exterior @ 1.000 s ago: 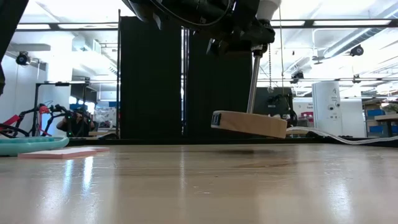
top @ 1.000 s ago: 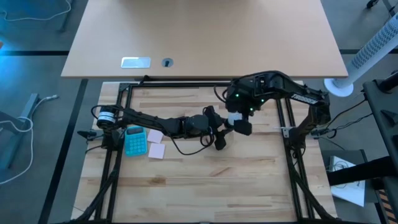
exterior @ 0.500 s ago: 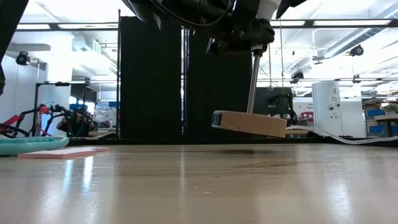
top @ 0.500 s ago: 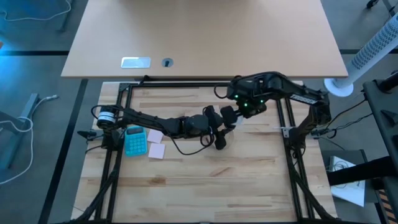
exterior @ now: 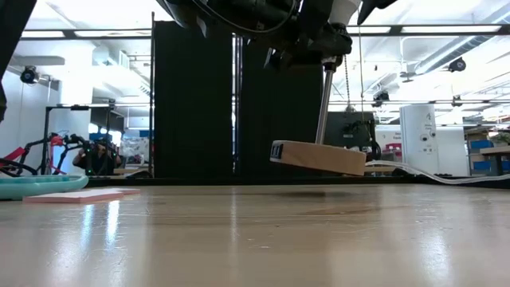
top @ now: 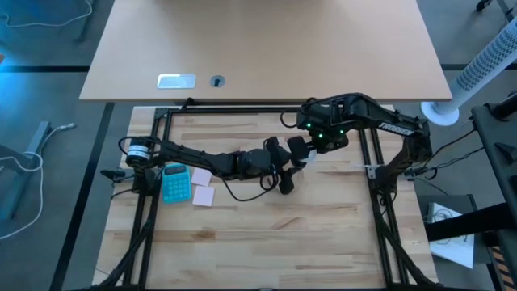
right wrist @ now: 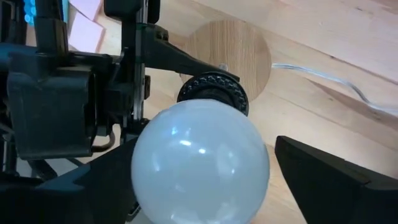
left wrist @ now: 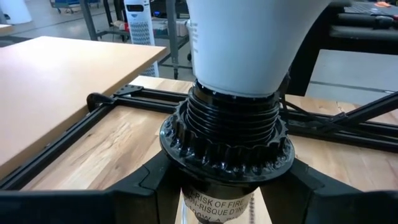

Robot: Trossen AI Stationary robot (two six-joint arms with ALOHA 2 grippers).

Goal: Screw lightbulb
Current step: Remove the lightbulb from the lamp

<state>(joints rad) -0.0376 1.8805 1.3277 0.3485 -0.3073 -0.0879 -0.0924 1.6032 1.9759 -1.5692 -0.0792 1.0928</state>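
The white lightbulb (right wrist: 200,163) sits with its base in the black ribbed socket (left wrist: 227,134) of a small lamp. The lamp has a thin metal rod (exterior: 324,104) and a round wooden disc (exterior: 319,157). My left gripper (left wrist: 227,199) is shut on the socket at the table's middle (top: 284,166). My right gripper (right wrist: 199,180) is open above the bulb. Its fingers stand on either side of the globe, and a thin gap shows at one finger (right wrist: 329,177). My left gripper pinches the black socket just below its ribbed collar (left wrist: 217,202) between its two fingers, which come level from the table's left. The lamp is lifted clear of the table. It hangs tilted, and the wooden disc (right wrist: 231,53) slants above the tabletop.
A teal calculator (top: 174,183) and pink sticky notes (top: 202,186) lie on the near side of the left arm. A white cable (exterior: 430,175) trails from the disc toward the right. A black frame rail (top: 242,111) runs along the far side. A larger tan table (top: 266,48) stands beyond.
My right gripper has turned about the bulb and shifted a little toward the table's far edge. The lamp in my left gripper has stayed lifted and tilted in the same place.
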